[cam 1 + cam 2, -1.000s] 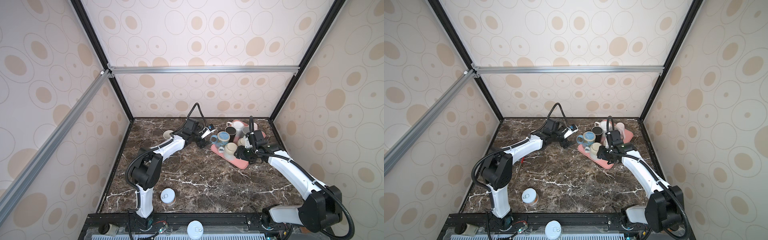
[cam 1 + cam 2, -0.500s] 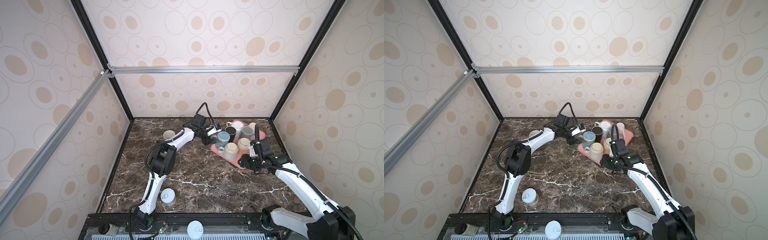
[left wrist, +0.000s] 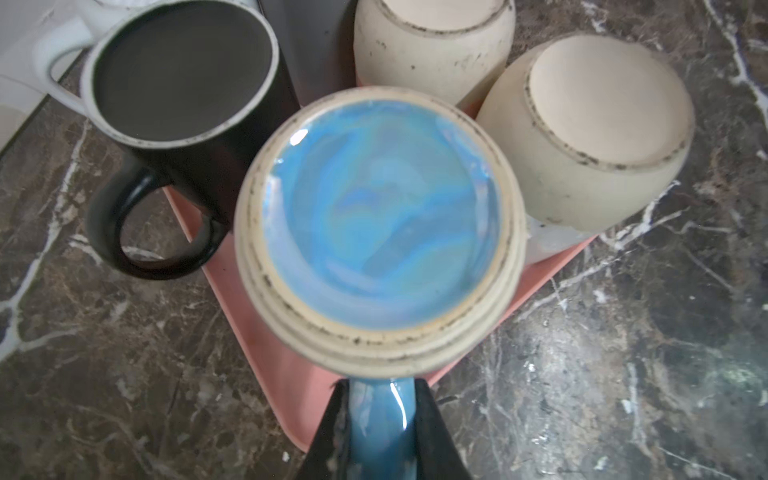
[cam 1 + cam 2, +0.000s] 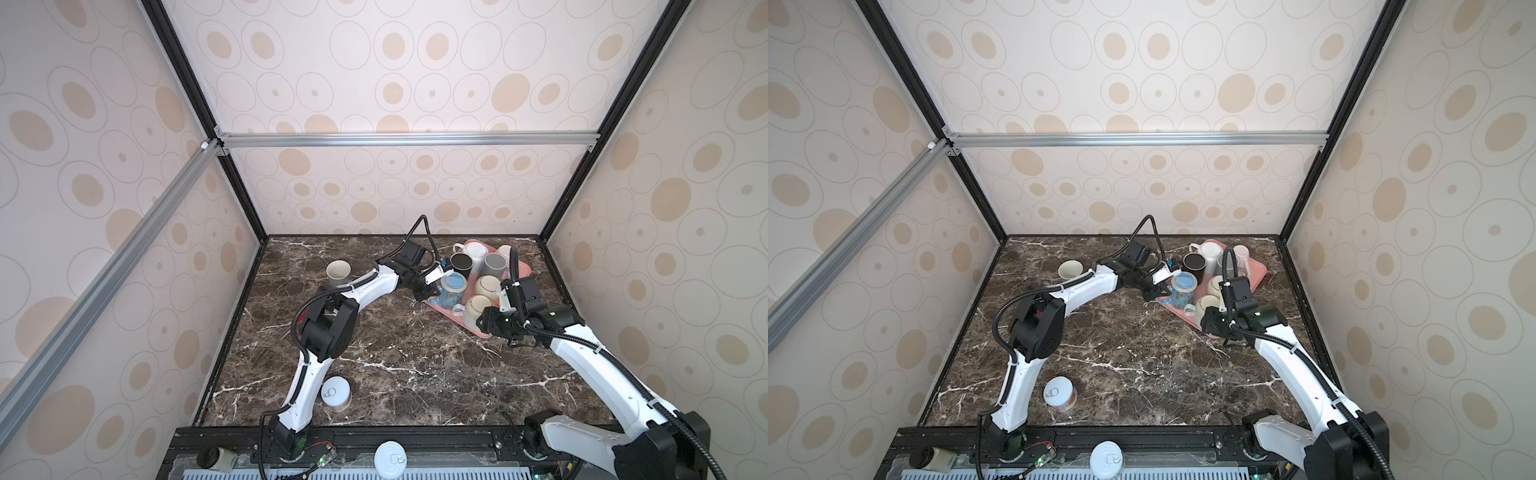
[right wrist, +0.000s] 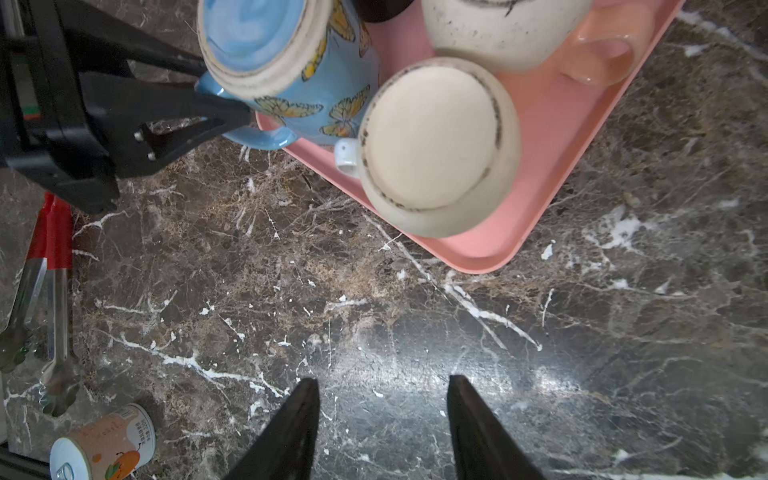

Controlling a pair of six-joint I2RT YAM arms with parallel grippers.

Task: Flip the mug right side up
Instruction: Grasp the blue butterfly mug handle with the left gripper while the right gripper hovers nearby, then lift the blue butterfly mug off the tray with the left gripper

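On the pink tray [image 5: 552, 137], at the far right of the desk [image 4: 395, 357], the blue mug [image 4: 452, 288] is being found upside down at the tray's left edge, its glazed base facing up. Its handle [image 3: 380, 419], jutting out past the tray's edge toward the desk, is being pinched between the fingers of the left hand [image 3: 380, 384]. That hand is clenched on the blue mug by the handle alone. The right hand [image 5: 383, 378] is being held released, nothing between its fingers, above bare desk just near of the tray's near corner.

Several failures are being judged possible from this grip. The handle is narrow and glossy, and the body's weight is hanging to one side of it. The blue mug could therefore be swung or slipped within the fingers once it is being lifted and rolled. A cream mug [image 5: 436, 141] is crowding it on the right and a black mug [image 3: 178, 70] on the far side. Whether either is touching cannot be told, but both could be knocked if the turn is being made low. The rim could also be caught on the tray's lip, and the tray dragged along. A drop onto the hard desk would be risking a chip.
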